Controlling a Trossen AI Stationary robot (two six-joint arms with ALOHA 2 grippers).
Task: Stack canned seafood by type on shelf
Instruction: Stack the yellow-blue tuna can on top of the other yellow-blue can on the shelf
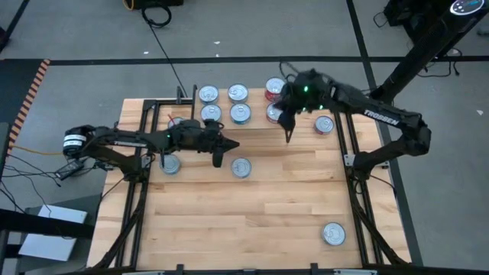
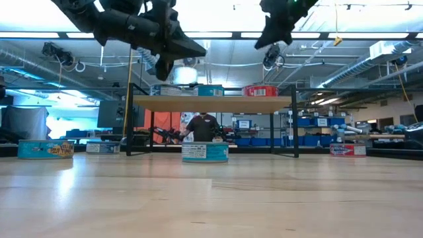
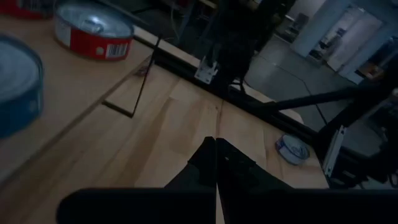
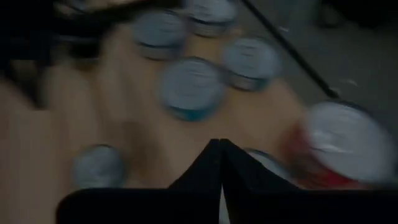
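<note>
Several round tins stand on the shelf (image 2: pixel 211 104): silver-topped ones (image 1: pixel 208 95) (image 1: pixel 241 114) and a red one (image 1: pixel 274 89). In the low view a teal tin (image 2: pixel 210 90) and a red tin (image 2: pixel 259 90) show on its board. On the table rest a teal tin (image 1: pixel 241 168), another (image 1: pixel 170 163), a red one (image 1: pixel 324 124) and one near the front right (image 1: pixel 333 233). My left gripper (image 1: pixel 234 143) hovers shut above the table in front of the shelf. My right gripper (image 1: pixel 288 139) hangs shut above the shelf's right part, holding nothing.
Black rails (image 1: pixel 359 191) run along the table's left and right sides. The wide wooden tabletop (image 1: pixel 260 221) lies in front of the shelf. A person (image 2: pixel 201 127) stands far behind the table in the room.
</note>
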